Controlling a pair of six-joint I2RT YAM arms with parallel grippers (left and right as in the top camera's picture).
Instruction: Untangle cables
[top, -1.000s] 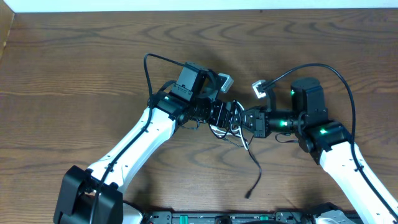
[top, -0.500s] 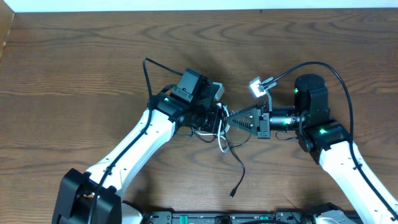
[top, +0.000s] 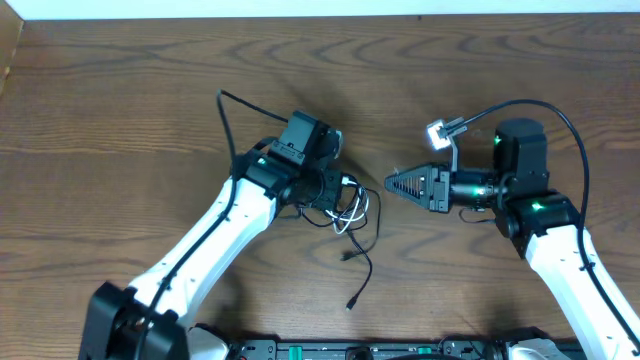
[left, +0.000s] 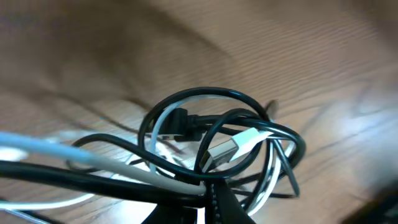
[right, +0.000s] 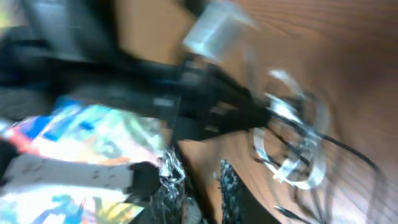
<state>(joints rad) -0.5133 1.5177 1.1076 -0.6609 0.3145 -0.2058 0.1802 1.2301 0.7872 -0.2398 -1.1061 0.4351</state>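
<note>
With the left gripper (top: 340, 190) clamped shut on the cables (left: 186, 119), the right gripper (top: 392, 183), empty and of unclear opening, should pinch the white plug (left: 231, 147) just beyond those fingertips and pull gently.

The table (top: 120, 90) is being viewed from straight above. The cables (left: 236, 143) are being framed closely by both wrist cameras (the right one blurred).
</note>
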